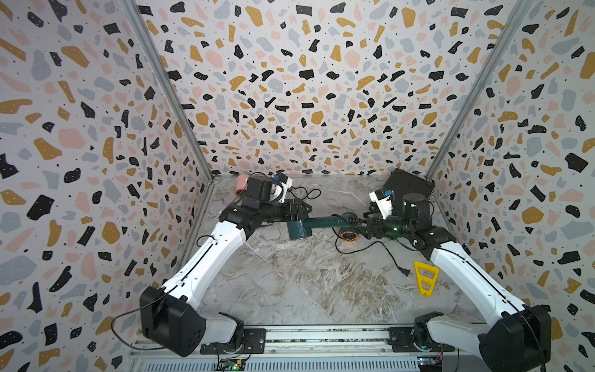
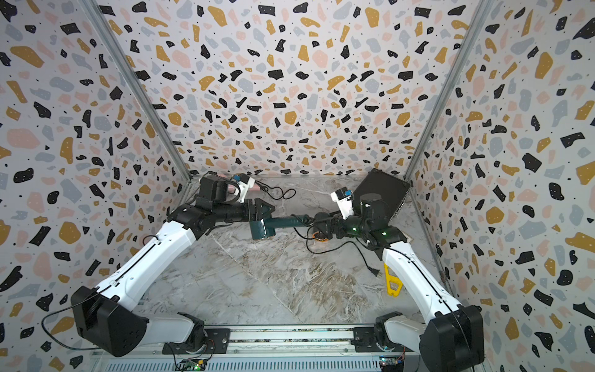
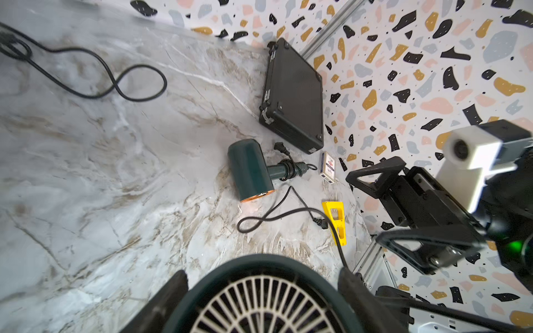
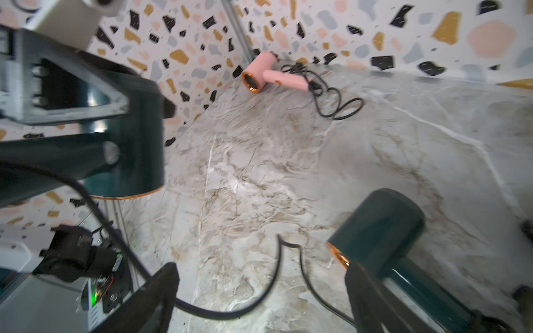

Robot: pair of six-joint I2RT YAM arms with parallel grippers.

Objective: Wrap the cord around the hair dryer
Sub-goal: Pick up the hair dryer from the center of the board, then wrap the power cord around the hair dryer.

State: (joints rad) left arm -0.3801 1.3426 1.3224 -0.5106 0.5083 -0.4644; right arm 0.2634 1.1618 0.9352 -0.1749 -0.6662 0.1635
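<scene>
Black case [image 1: 407, 186]: shut, propped in the far right corner; we cannot see inside
Hair dryer [image 1: 306, 225]: held above the table [image 1: 289, 283] centre, handle level, pointing right
Left gripper [image 1: 301, 214]: clamped on its head
Right gripper [image 1: 368, 223]: jaws apart, cord [image 1: 386, 251] running between them

A picture edge cuts off the hair dryer [image 3: 259, 302], and blur smears the cord [image 4: 213, 314].
</scene>
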